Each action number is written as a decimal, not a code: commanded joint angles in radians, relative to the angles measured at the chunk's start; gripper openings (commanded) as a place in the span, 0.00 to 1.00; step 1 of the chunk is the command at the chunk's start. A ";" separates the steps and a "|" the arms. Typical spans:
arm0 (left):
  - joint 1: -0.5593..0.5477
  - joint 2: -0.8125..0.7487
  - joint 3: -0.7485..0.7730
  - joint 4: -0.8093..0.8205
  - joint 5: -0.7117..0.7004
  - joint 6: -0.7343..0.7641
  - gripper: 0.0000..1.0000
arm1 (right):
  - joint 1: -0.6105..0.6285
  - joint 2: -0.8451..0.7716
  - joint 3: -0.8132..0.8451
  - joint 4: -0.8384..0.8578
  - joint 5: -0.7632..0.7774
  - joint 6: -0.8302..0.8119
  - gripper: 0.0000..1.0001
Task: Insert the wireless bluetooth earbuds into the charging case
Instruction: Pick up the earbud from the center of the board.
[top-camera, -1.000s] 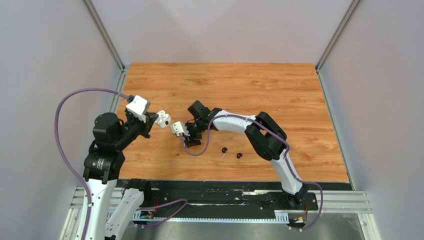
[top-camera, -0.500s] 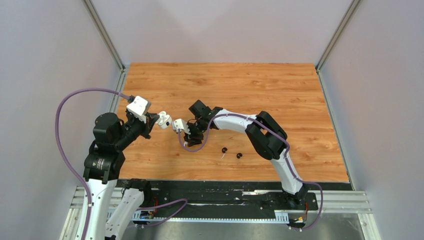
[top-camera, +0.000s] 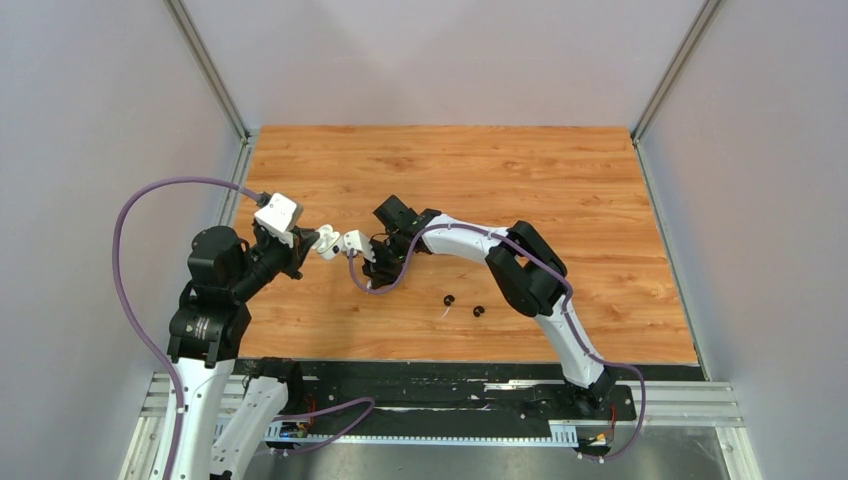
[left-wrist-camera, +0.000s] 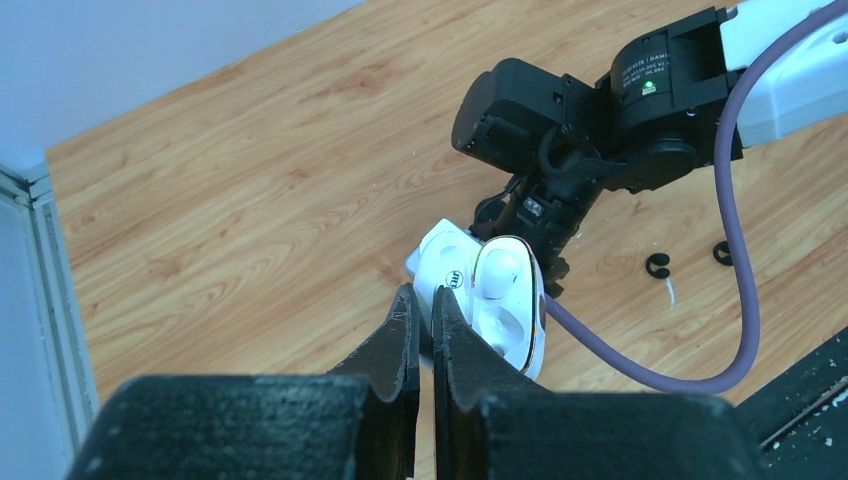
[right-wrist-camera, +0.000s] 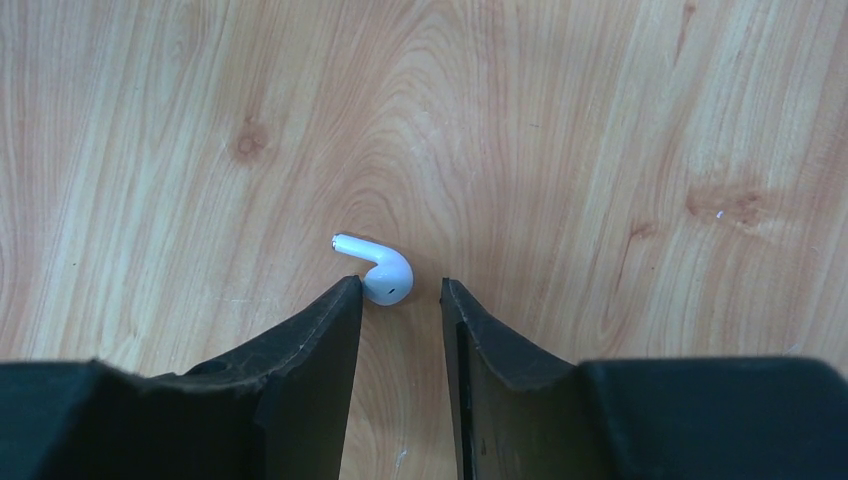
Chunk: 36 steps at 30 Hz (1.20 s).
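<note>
My left gripper (left-wrist-camera: 420, 305) is shut on the edge of an open white charging case (left-wrist-camera: 495, 300) and holds it above the table; in the top view the case (top-camera: 326, 240) is at the left gripper (top-camera: 312, 241). One pocket looks filled by a white earbud (left-wrist-camera: 500, 268); the other is empty. My right gripper (right-wrist-camera: 400, 290) is open, pointing down over a white earbud (right-wrist-camera: 380, 270) lying on the wood and touching the left fingertip (right-wrist-camera: 345, 295). In the top view the right gripper (top-camera: 378, 252) hides most of that earbud. Two black earbuds (top-camera: 448, 299) (top-camera: 478, 311) lie on the table.
The wooden table (top-camera: 560, 180) is walled by grey panels on three sides. The right arm's purple cable (left-wrist-camera: 640, 370) loops just beside the held case. The right wrist's white camera (top-camera: 352, 243) sits almost against the case. A small white mark (top-camera: 441, 313) lies by the black earbuds.
My right gripper has turned a little in place and closed partway, still beside the held case. The left gripper keeps the case at about the same place.
</note>
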 joint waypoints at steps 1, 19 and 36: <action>0.006 -0.010 -0.001 0.014 0.014 -0.020 0.00 | -0.004 0.028 0.017 -0.046 -0.001 0.007 0.37; 0.006 -0.005 -0.011 0.025 0.013 -0.020 0.00 | -0.003 0.059 0.049 -0.102 -0.071 -0.039 0.41; 0.008 0.000 -0.015 0.017 0.016 -0.014 0.00 | -0.002 0.087 0.077 -0.140 -0.078 -0.069 0.29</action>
